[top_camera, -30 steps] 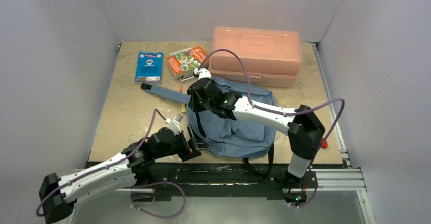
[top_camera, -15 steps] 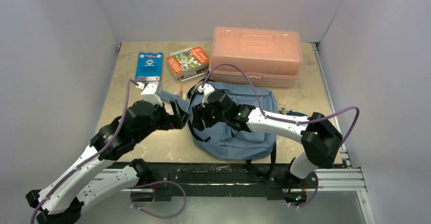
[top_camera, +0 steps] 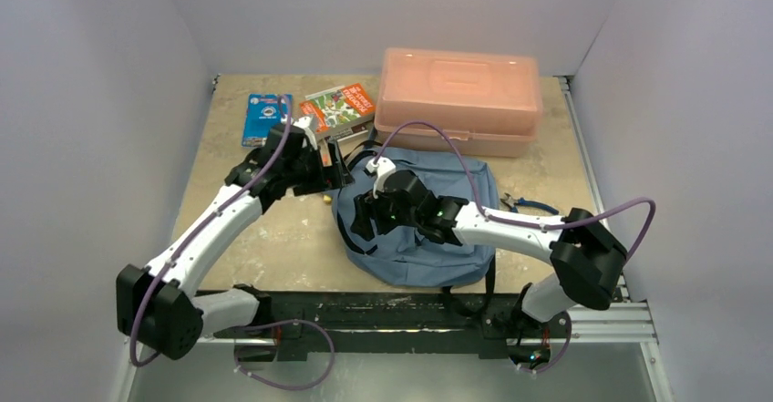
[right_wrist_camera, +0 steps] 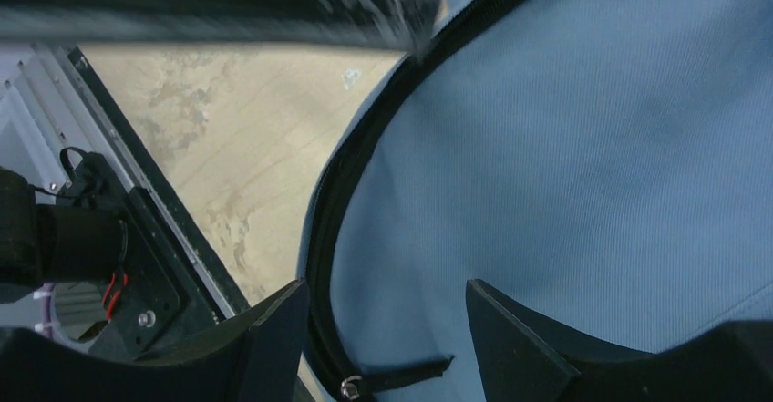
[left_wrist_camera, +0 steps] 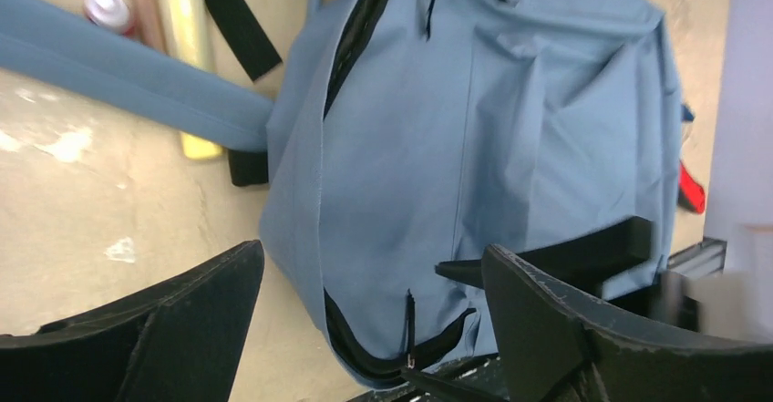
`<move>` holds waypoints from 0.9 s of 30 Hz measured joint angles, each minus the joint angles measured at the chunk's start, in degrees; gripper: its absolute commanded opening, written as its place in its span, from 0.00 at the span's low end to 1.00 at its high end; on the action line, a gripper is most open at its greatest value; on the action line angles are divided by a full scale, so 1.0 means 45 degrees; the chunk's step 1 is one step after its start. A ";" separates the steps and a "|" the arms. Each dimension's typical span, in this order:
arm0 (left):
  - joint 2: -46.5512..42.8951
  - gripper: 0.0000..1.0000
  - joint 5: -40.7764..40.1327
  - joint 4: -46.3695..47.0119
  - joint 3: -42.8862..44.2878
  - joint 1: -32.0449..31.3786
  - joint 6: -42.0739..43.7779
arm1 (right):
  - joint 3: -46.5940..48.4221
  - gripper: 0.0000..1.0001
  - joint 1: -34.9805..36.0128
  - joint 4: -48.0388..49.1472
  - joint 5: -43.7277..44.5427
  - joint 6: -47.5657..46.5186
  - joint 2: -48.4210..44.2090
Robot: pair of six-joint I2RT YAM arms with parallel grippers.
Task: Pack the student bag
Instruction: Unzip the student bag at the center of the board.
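Student bag (top_camera: 428, 233): we log it flat on table (top_camera: 292, 238), centre-right, just in front of salmon box (top_camera: 460, 97). Dark zipper (right_wrist_camera: 330, 201) curves along its edge.
Left end effector (left_wrist_camera: 369, 261): fingers apart, nothing between, poised over bag's side near blue shoulder strap (left_wrist_camera: 118, 83).
Right end effector (right_wrist_camera: 385, 293): fingers apart above bag fabric, nothing clamped.
Yellow item (left_wrist_camera: 187, 19) by strap: possibly marker, we cannot confirm.
Blue-handled pliers (top_camera: 529, 206): right of bag.

The student bag (top_camera: 428, 256) is matt, finely woven blue-grey cloth; the counter (top_camera: 264, 233), smooth mottled beige; the storage box (top_camera: 456, 92), translucent salmon-pink plastic with a slight gloss.
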 measured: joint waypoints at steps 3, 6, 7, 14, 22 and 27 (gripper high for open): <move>0.0821 0.71 0.0918 0.0593 -0.0991 0.0073 -0.0253 | -0.0515 0.63 -0.0005 0.0393 -0.0301 0.0063 -0.0301; 0.0908 0.56 0.1418 0.0913 -0.1885 0.0073 -0.0554 | -0.1001 0.62 -0.0010 0.1316 -0.0986 0.0112 -0.0359; 0.0899 0.49 0.1554 0.1098 -0.2132 0.0073 -0.0675 | -0.1156 0.61 -0.0010 0.1583 -0.1175 0.0121 -0.0350; 0.0704 0.08 0.1991 0.2642 -0.3517 0.0087 -0.1350 | -0.1909 0.55 -0.0005 0.3147 -0.2006 0.0194 -0.0243; -0.0136 0.00 0.2297 0.3643 -0.4707 0.0087 -0.1841 | -0.2157 0.43 -0.0005 0.4206 -0.1870 0.0651 0.0063; -0.1039 0.00 0.2409 0.3949 -0.5187 0.0087 -0.2016 | -0.2676 0.41 -0.0005 0.4760 -0.1598 0.1049 0.0175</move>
